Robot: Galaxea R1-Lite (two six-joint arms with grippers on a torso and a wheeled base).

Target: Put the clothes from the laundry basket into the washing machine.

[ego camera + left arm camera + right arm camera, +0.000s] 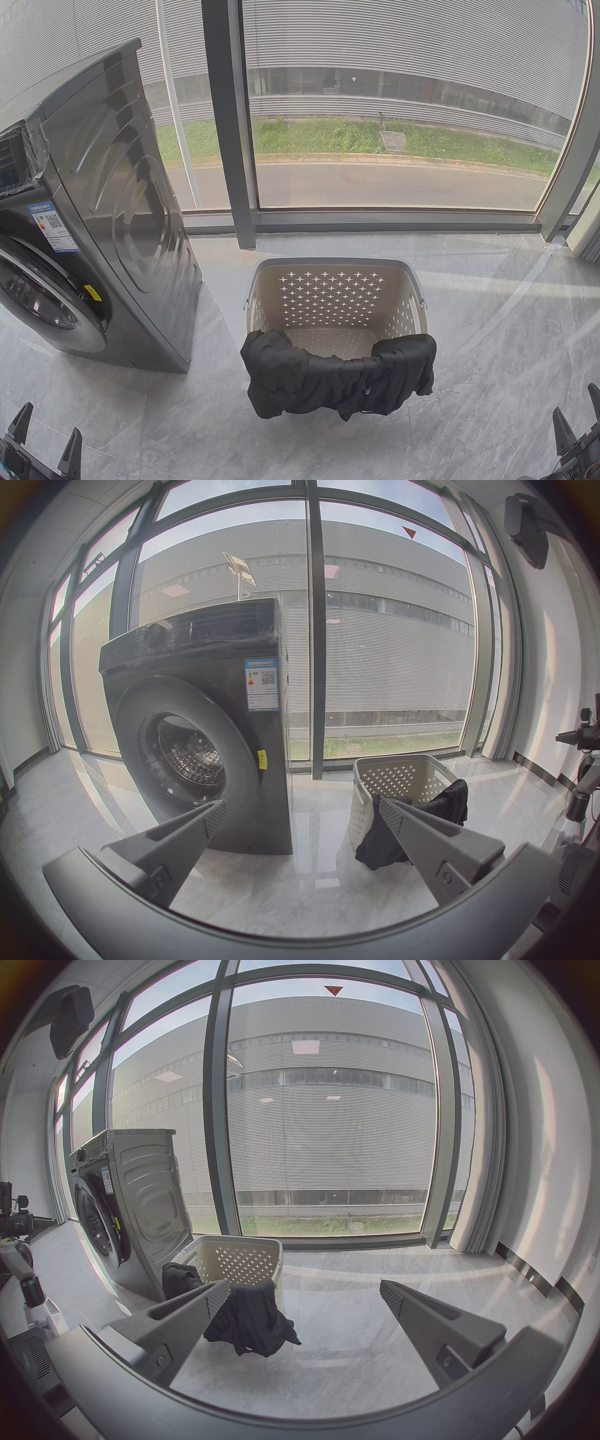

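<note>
A beige laundry basket (pixel 337 294) stands on the marble floor before the window. A black garment (pixel 334 378) hangs over its near rim, spilling outside. The grey washing machine (pixel 119 206) stands to the basket's left, its round drum opening (pixel 187 758) visible in the left wrist view. My left gripper (pixel 45 434) is open low at the near left, well short of the basket. My right gripper (pixel 580 415) is open at the near right, also clear of the basket. The basket (pixel 240 1260) and garment (pixel 250 1322) also appear ahead in the right wrist view.
Floor-to-ceiling windows with a dark frame post (pixel 231 125) run behind the basket and machine. A wall and curtain (pixel 584 231) close the far right corner. Bare marble floor (pixel 500 350) lies around the basket on the right and in front.
</note>
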